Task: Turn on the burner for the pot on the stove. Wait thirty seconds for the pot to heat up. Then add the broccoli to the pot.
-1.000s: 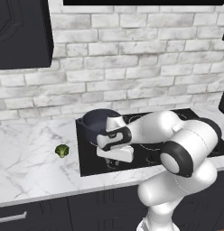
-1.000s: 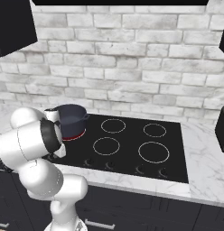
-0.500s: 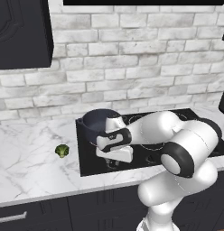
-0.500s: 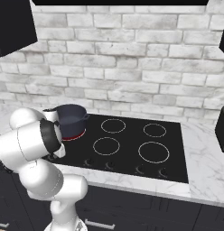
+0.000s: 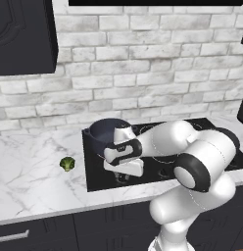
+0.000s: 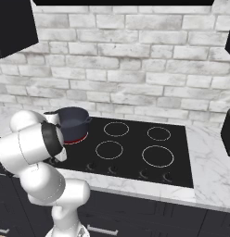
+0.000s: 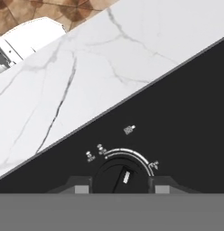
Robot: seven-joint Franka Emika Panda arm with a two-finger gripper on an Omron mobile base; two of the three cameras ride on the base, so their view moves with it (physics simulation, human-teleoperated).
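My fingers (image 7: 118,189) sit either side of a small black knob (image 7: 119,177) at the front edge of the stove (image 6: 135,159), closed around it. Just behind, the pot (image 6: 72,121) stands on the stove's rear left burner (image 6: 76,138), whose ring glows red under it. The broccoli (image 5: 67,163) lies on the marble desk (image 5: 30,171), well left of the stove and apart from the pot.
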